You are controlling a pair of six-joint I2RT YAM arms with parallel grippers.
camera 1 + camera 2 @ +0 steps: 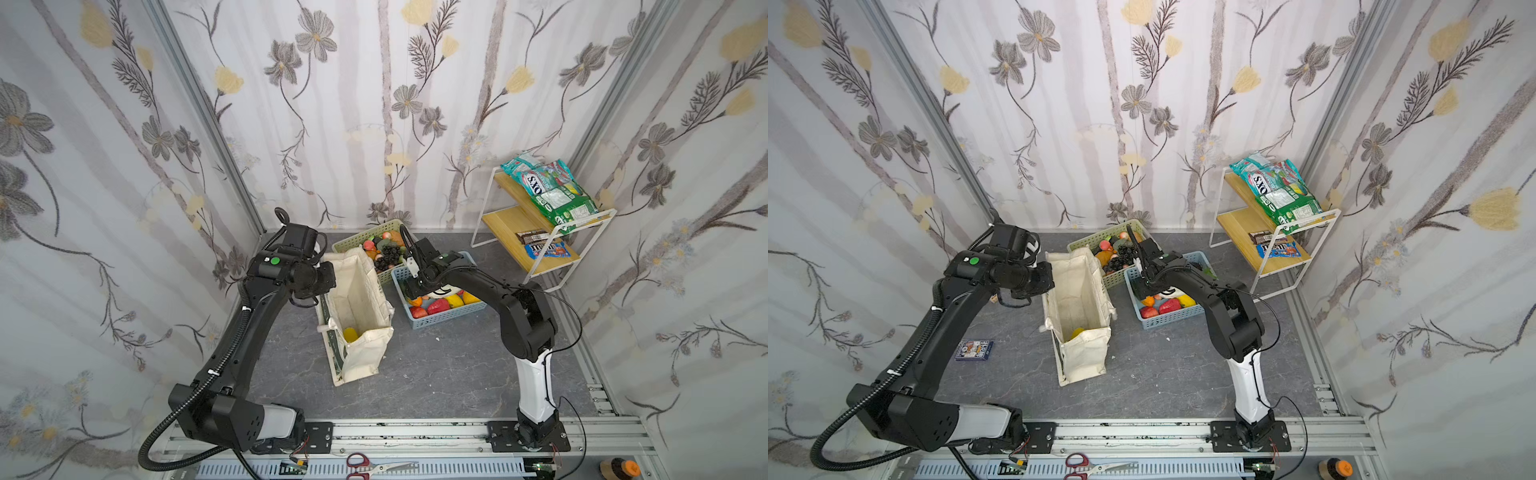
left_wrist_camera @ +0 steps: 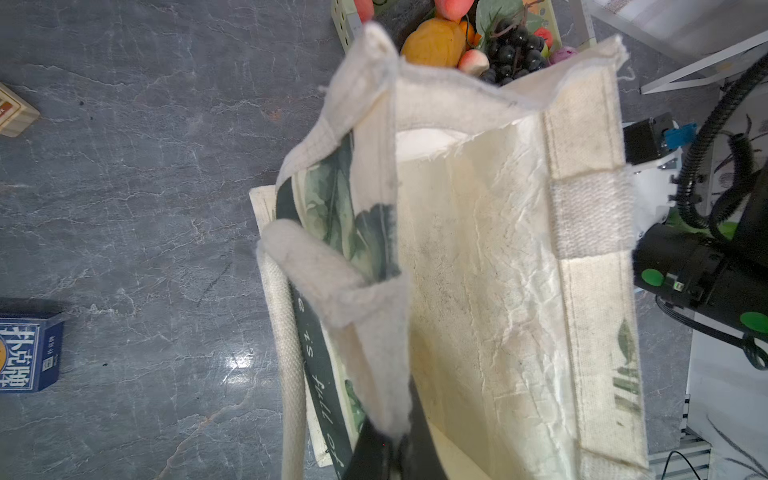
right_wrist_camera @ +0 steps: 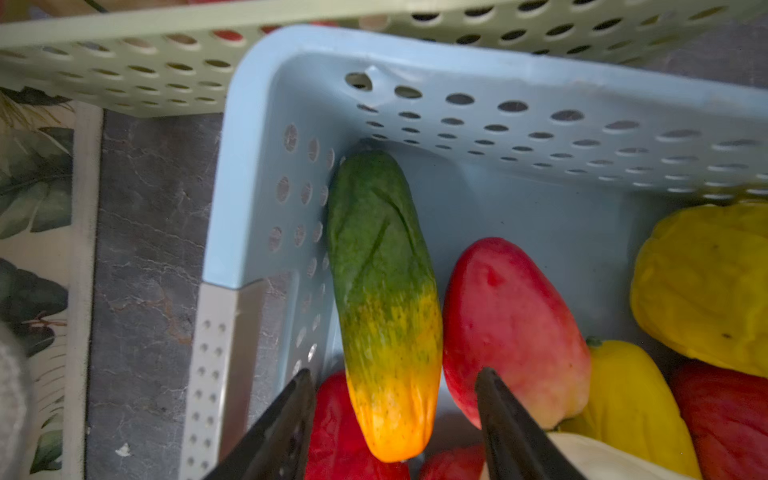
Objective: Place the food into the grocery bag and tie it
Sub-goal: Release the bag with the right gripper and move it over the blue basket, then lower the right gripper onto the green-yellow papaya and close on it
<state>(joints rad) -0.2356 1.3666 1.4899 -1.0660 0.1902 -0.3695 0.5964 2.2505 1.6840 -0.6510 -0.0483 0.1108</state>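
The grocery bag stands open mid-table, a cream tote with a leaf print. One yellow food piece lies at its bottom. My left gripper is shut on the cloth rim of the grocery bag, at its left side in both top views. My right gripper is open, low inside the blue basket. Its jaws stand either side of a green-to-yellow elongated fruit, with a gap on both sides. A red fruit and a yellow one lie beside it.
A pale green basket of mixed fruit sits behind the bag, touching the blue one. A white wire rack with snack packets stands at the back right. A blue card box lies left of the bag. Scissors rest on the front rail.
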